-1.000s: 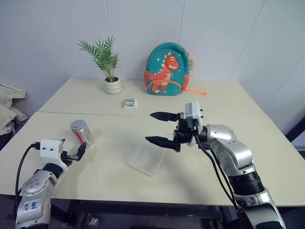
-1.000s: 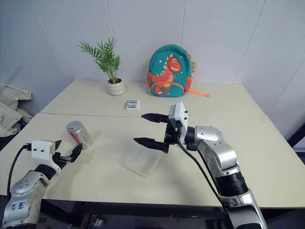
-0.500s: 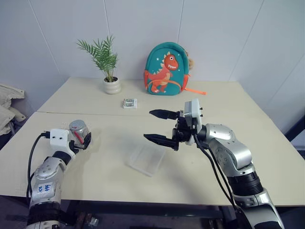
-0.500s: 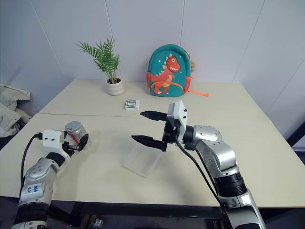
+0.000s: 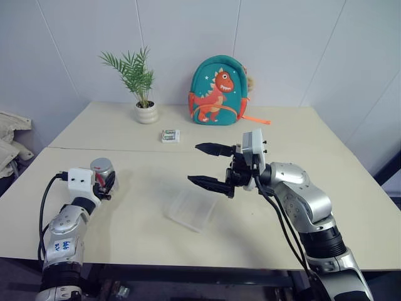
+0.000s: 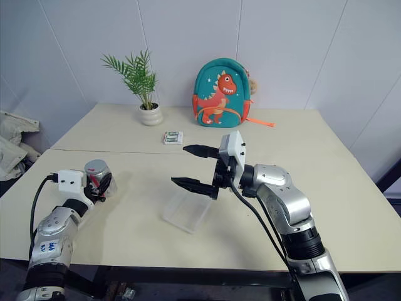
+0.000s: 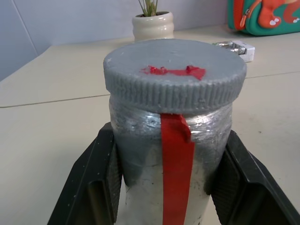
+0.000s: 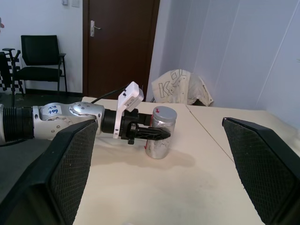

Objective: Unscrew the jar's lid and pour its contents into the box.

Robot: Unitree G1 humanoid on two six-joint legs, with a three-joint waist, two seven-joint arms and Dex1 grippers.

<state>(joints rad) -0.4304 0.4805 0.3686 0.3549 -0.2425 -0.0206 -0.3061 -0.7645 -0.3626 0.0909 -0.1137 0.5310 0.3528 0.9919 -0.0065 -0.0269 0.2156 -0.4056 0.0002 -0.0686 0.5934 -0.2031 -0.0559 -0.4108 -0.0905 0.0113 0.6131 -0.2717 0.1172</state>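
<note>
Beige table (image 5: 313, 135) fills the middle of the head views, with a seam across it left of centre.

Teal dinosaur backpack (image 5: 217, 91) stands at the table's far edge, upper centre of the frame. A potted plant (image 5: 141, 84) stands to its left, and a small green-and-white packet (image 5: 169, 135) lies just in front, between the two.

Right arm reaches in from the lower right. Right claw (image 5: 210, 165) hangs above the table at frame centre, pointing toward the frame's left, its two black fingers spread wide with nothing between them.

Clear plastic box (image 5: 192, 209) lies flat on the table just below the right claw, in the lower centre of the frame. It sits well apart from the jar. It looks empty.

Left arm enters from the lower left. Left claw (image 6: 100, 184) is clamped on the jar (image 5: 103, 173) at centre left of the frame. In the left wrist view, black pads (image 7: 101, 180) press the jar's silvery body from both sides, below the cap. The jar stands upright; whether its base touches the table cannot be told. A red tape strip (image 7: 177, 161) runs down its side.

Grey ribbed lid (image 7: 174, 72) sits on the jar, with a red mark on its top. The contents cannot be seen.
</note>
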